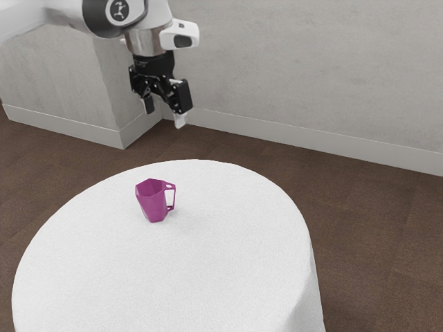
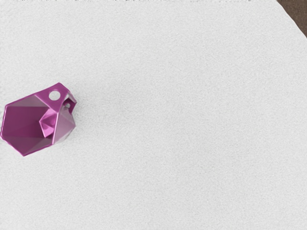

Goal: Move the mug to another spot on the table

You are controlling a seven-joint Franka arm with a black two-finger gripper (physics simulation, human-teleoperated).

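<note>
Barely begun: the faceted magenta mug (image 1: 154,200) stands upright on the round white table (image 1: 228,277) (toward its far side); the black two-finger gripper (image 1: 165,113) hangs well above, fingers apart and empty, with grasping and moving left

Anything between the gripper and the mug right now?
Nothing: in the exterior view the open gripper hangs above the mug with only air between them.

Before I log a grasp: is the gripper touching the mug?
Apart. The exterior view shows the gripper hanging high above the mug, a wide gap between them.
</note>
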